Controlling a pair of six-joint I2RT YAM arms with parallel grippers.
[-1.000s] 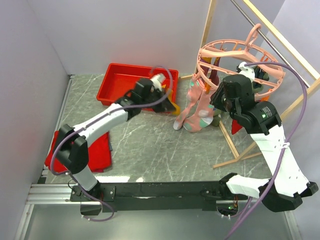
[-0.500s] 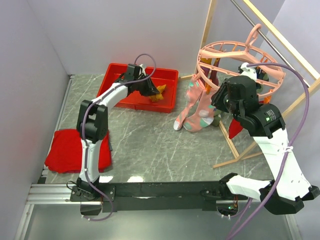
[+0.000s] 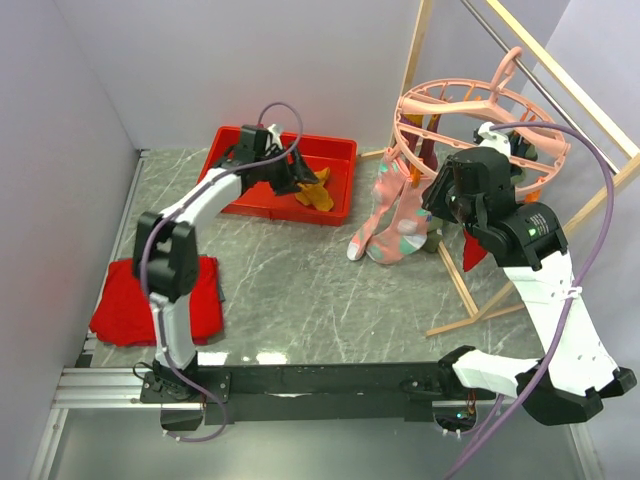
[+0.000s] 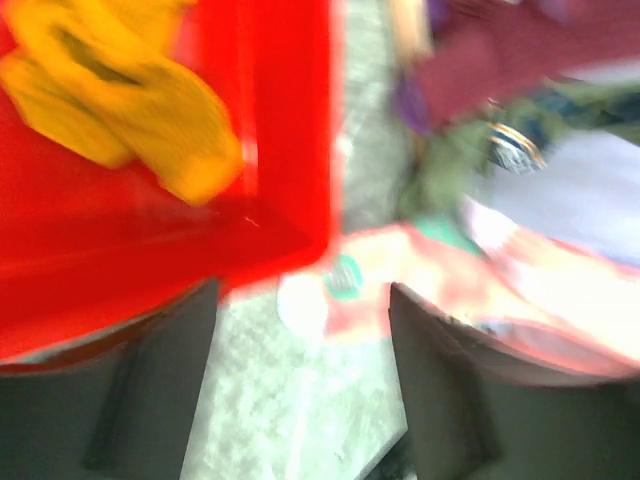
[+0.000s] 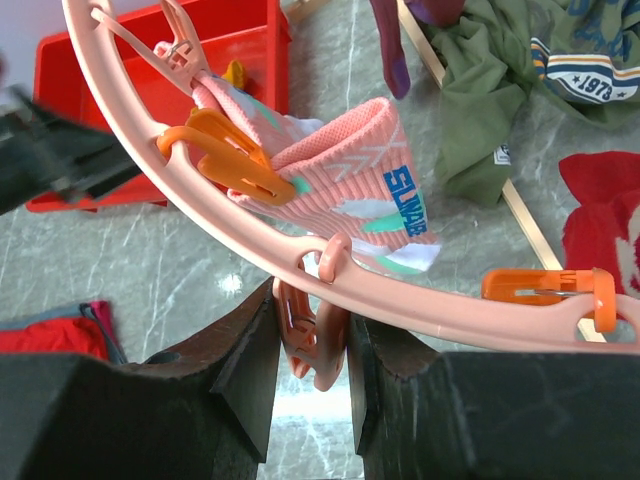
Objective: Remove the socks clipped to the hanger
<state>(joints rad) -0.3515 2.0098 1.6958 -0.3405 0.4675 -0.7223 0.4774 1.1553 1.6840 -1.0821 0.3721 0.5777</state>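
Pink clip (image 5: pixel 312 338) pinched in right fingers (image 5: pixel 243 352); left arm (image 3: pixel 213 196) reaches over red bin (image 3: pixel 346 186), left fingers (image 4: pixel 160 385) seemingly apart, empty

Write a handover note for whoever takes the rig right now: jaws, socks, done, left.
Left gripper: jaws open, empty, over the red bin.
Right gripper: jaws shut on a pink clip under the hanger ring.
Done: mustard sock lies in the bin.
Left: pink sock still pinned by an orange clip; maroon sock and olive garment beyond it, clipped or not unclear.
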